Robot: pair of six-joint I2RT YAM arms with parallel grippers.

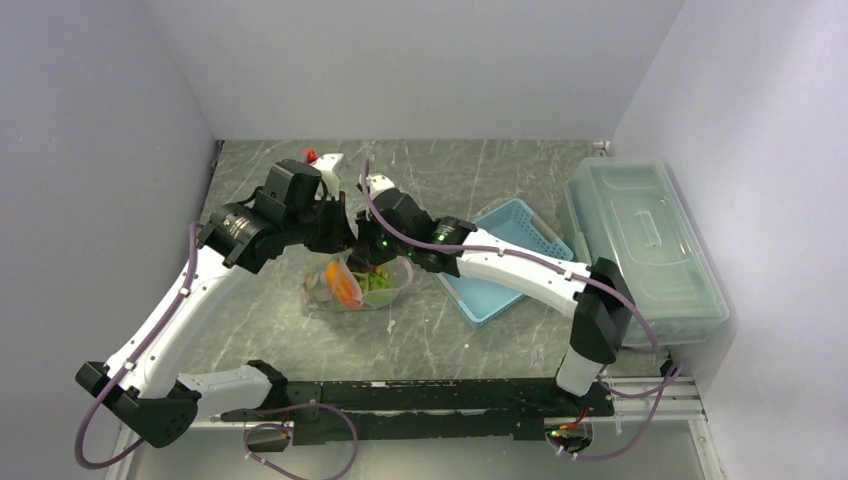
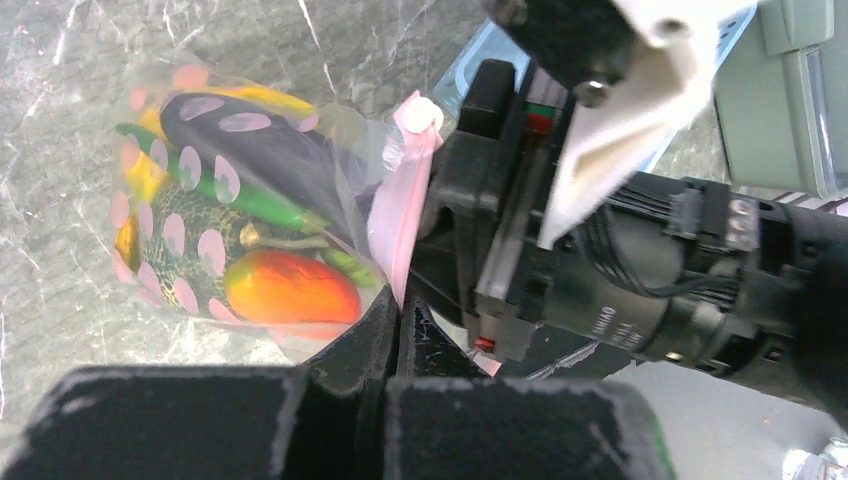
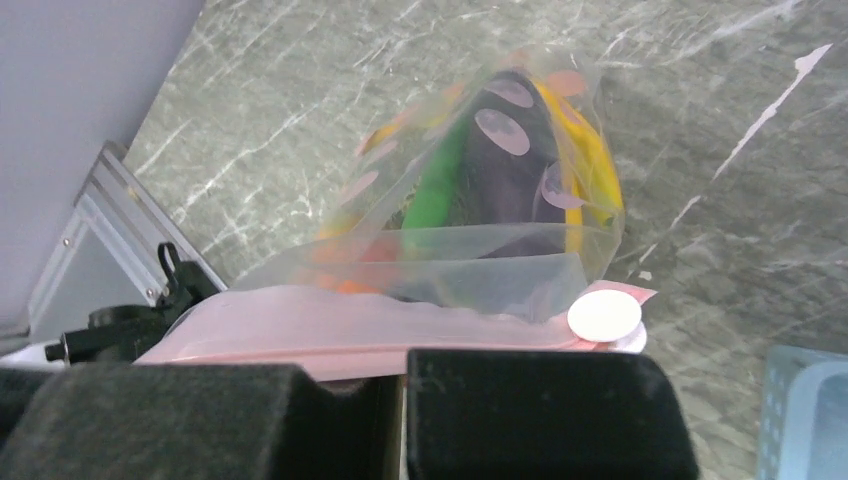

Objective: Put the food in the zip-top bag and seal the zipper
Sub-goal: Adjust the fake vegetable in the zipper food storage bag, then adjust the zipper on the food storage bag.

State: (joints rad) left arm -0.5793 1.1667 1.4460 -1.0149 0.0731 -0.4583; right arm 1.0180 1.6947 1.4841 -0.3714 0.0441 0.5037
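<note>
The clear zip-top bag (image 1: 355, 285) hangs between both grippers in the middle of the table, with the food inside. In the left wrist view I see the dark eggplant (image 2: 270, 150), an orange mango (image 2: 292, 288), the netted melon (image 2: 190, 255), a green pod (image 2: 250, 200) and the yellow banana (image 2: 265, 97). My left gripper (image 2: 400, 312) is shut on the pink zipper strip (image 2: 400, 220) at one end. My right gripper (image 3: 403, 372) is shut on the same strip (image 3: 380, 325), near its white round tab (image 3: 604, 315). In the top view the grippers (image 1: 345, 235) (image 1: 368, 250) almost touch.
A light-blue basket (image 1: 500, 265) lies right of the bag under the right arm. A large clear lidded box (image 1: 640, 250) stands along the right wall. A small white and red object (image 1: 322, 160) sits at the back. Grey walls close in left, back and right.
</note>
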